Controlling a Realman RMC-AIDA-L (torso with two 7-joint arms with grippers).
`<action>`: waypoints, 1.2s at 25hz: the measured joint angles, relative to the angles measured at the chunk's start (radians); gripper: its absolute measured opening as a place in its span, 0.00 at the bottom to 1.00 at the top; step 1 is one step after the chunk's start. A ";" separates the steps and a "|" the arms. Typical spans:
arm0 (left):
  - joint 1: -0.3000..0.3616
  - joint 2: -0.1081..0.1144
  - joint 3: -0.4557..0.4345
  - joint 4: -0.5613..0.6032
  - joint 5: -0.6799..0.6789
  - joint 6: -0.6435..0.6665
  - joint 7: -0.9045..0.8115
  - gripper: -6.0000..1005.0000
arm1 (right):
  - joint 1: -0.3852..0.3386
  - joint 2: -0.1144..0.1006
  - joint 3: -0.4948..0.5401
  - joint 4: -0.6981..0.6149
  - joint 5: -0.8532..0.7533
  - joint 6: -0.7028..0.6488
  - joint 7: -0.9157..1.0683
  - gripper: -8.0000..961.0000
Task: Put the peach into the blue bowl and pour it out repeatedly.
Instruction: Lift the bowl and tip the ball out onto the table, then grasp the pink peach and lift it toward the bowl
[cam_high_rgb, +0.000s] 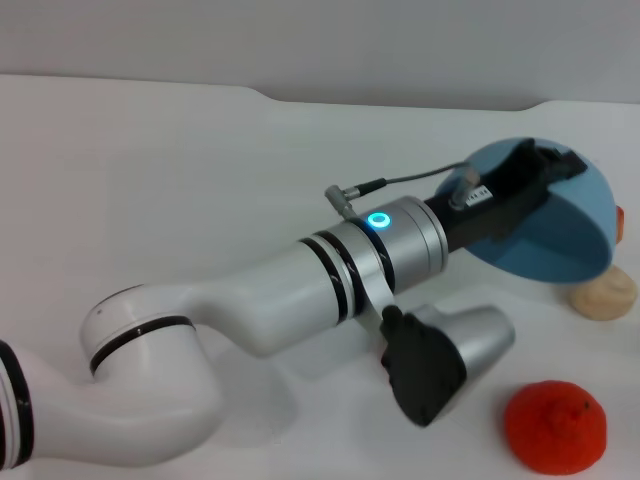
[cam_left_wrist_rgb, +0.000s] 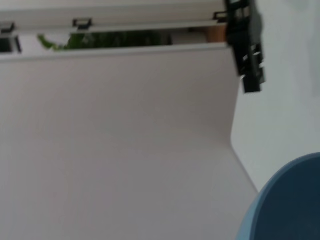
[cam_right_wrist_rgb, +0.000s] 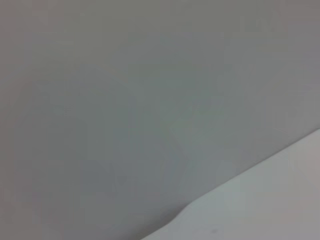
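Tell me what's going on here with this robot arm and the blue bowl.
The left arm reaches across the white table, and its left pincer grips the rim of the round light-blue plastic bowl, holding it tipped on its side with the opening facing the camera. No peach is visible. A beige round lump lies just below the bowl and a bumpy orange-red fruit sits nearer. The right arm is out of sight.
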 joint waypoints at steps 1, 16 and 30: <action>-0.001 0.000 -0.004 0.000 -0.041 -0.001 -0.008 0.00 | 0.000 0.000 -0.002 0.000 -0.001 -0.007 0.001 0.41; -0.126 0.006 -0.318 -0.029 -1.194 0.266 -0.081 0.00 | 0.230 -0.019 -0.241 -0.048 -0.426 -0.126 0.334 0.41; -0.115 0.006 -0.375 -0.119 -1.331 0.396 -0.198 0.00 | 0.496 0.011 -0.497 0.112 -0.535 0.152 0.373 0.55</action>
